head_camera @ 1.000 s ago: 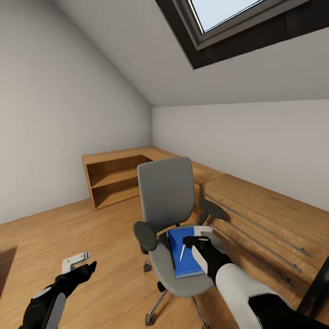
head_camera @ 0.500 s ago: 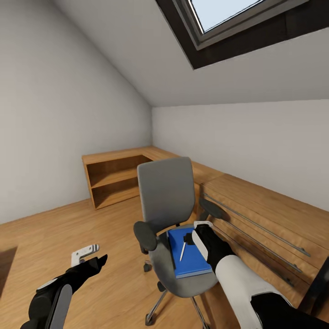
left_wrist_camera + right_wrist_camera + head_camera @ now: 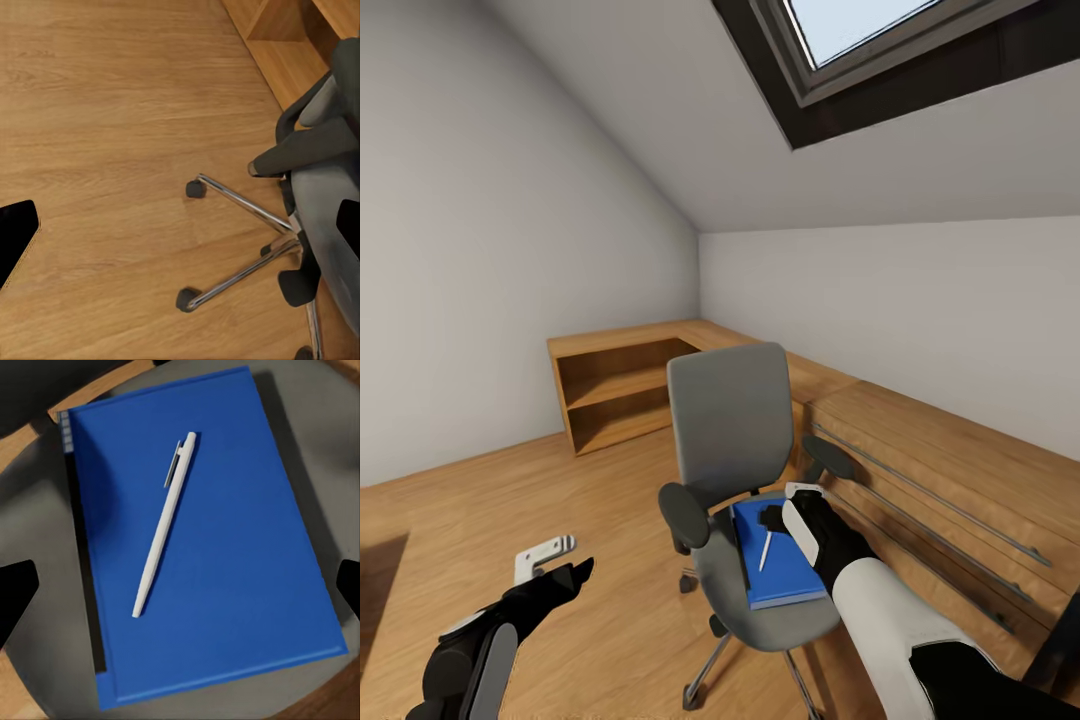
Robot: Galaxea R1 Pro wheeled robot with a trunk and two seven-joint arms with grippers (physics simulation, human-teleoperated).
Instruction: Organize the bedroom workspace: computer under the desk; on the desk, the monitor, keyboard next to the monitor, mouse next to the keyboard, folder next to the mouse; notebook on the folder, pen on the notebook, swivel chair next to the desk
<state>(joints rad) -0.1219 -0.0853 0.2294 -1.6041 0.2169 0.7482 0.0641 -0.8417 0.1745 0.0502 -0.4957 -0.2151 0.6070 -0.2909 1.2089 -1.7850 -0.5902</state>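
Blue and flat, the folder (image 3: 202,540) lies on the grey seat of the swivel chair (image 3: 732,430), with its long side running from the seat's front edge toward the backrest. Its spine is dark. A white pen (image 3: 163,525) rests on the cover, nearly along the same axis but a little tilted, with the clip end toward the backrest. The right gripper (image 3: 780,507) hovers just above the folder, its fingers spread wide on both sides of it. The left gripper (image 3: 552,556) hangs over the wooden floor (image 3: 112,112), well apart from the chair's chrome legs (image 3: 240,240), and its fingers are also apart.
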